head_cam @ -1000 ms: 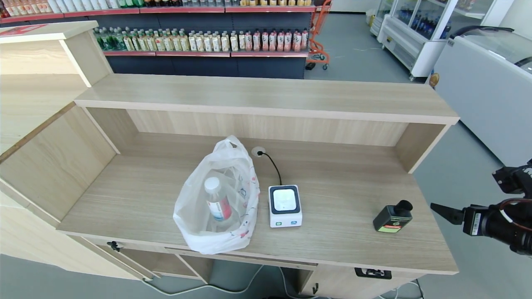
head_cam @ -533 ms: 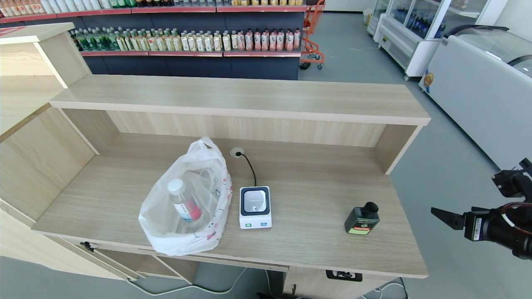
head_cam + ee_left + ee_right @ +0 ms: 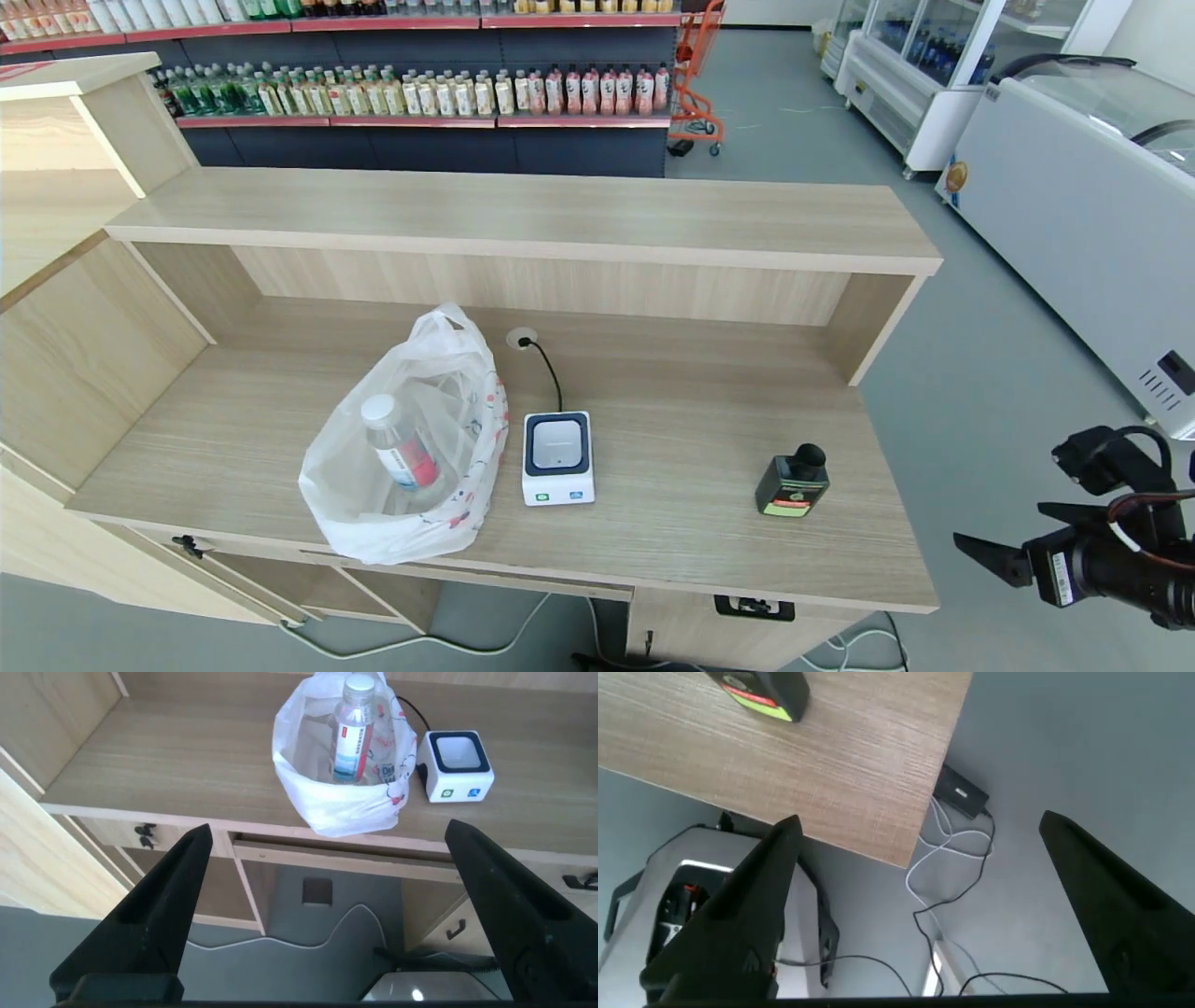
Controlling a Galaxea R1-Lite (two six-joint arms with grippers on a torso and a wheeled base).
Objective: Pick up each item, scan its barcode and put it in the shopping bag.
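Open right tool [image 3: 920,835], right of the bench [image 3: 672,439], should clasp the dark bottle [image 3: 792,481] by its body, label clear; left tool [image 3: 329,833] open too.

A pale wood desk [image 3: 672,523] carries a raised ledge [image 3: 523,215] along its far side. Beyond it run store shelves [image 3: 420,93] lined with bottles, an orange trolley [image 3: 702,84] just past their end. White freezers [image 3: 1074,187] stand off the desk's right end on grey floor [image 3: 980,373].
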